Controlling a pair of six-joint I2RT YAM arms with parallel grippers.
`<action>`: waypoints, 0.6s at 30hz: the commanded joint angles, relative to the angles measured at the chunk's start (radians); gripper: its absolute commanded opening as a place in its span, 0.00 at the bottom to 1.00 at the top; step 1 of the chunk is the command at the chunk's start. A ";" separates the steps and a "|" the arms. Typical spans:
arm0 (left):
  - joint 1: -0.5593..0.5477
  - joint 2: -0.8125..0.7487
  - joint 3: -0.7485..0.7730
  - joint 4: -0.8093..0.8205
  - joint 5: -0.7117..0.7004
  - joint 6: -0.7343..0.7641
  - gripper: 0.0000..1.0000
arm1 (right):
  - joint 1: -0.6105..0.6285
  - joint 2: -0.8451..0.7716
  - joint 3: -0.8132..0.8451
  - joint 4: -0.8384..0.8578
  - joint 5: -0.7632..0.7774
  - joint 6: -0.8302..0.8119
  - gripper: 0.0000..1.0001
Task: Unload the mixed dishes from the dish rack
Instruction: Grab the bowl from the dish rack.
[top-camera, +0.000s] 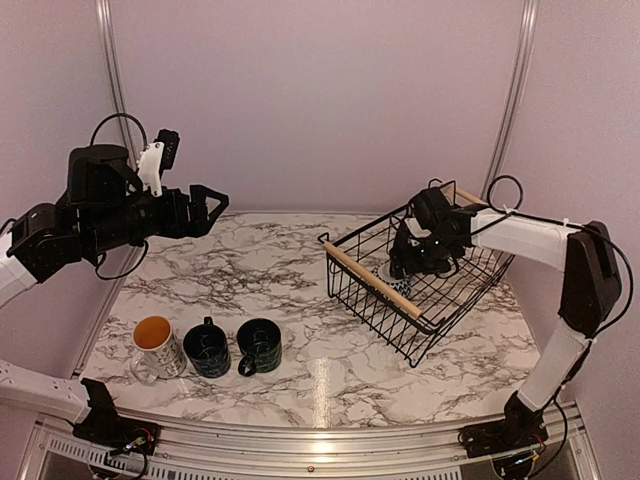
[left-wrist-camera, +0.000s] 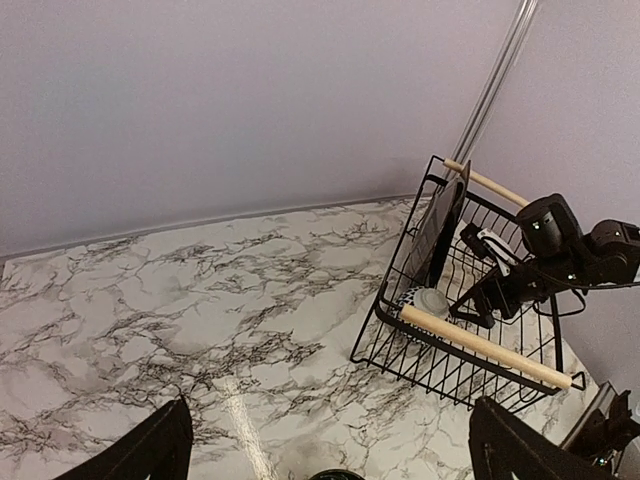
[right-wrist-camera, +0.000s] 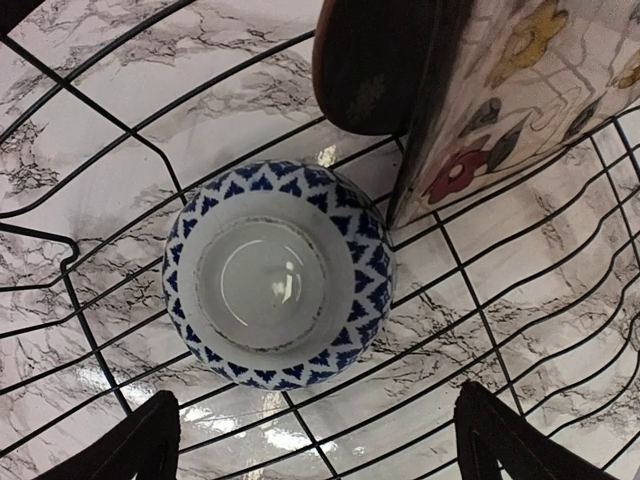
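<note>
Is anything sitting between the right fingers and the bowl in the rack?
Nothing visible does. The upturned blue-and-white patterned bowl lies uncovered on the black wire rack, straight ahead of the open right gripper. A square flowered plate stands on edge close beside it, not over it.

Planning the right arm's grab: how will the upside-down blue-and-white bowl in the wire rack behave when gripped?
The blue-and-white patterned bowl sits rim-down, foot ring up, so it probably won't roll. Its glossy curved sides look slippery. It looks rigid but chippable, and a shove may knock the upright floral plate beside it.
</note>
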 joint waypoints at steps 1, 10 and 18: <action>0.003 0.009 -0.002 0.087 0.031 0.137 0.99 | 0.017 0.026 0.054 0.009 -0.043 0.014 0.91; 0.003 -0.064 -0.189 0.200 -0.008 0.174 0.99 | 0.047 0.130 0.145 -0.012 0.022 -0.011 0.84; 0.004 -0.085 -0.211 0.206 -0.017 0.188 0.99 | 0.049 0.177 0.177 -0.007 0.017 -0.016 0.70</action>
